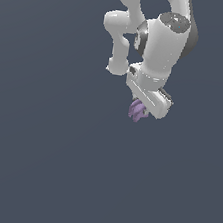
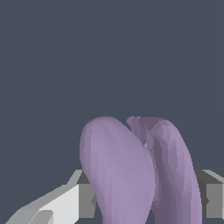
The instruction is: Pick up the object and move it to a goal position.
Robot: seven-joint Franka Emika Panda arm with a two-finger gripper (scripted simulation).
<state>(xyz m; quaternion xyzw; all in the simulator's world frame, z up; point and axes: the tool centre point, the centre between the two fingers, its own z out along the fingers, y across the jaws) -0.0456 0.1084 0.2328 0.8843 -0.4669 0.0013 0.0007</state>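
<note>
The object [image 1: 137, 111] is a small matte purple lump with curved lobes, hanging just under the white hand of the arm in the exterior view. My gripper [image 1: 139, 112] is shut on it, and the fingers are mostly hidden behind it there. In the wrist view the object [image 2: 135, 170] fills the lower middle as two large rounded lobes, with a grey-white finger [image 2: 70, 203] on one side and another finger [image 2: 212, 197] on the other, pressed against it. The object appears lifted off the ground.
The white arm [image 1: 162, 40] reaches down from the upper part of the exterior view. Around it is only a plain dark grey-blue surface [image 1: 50, 165] with no other objects or edges visible.
</note>
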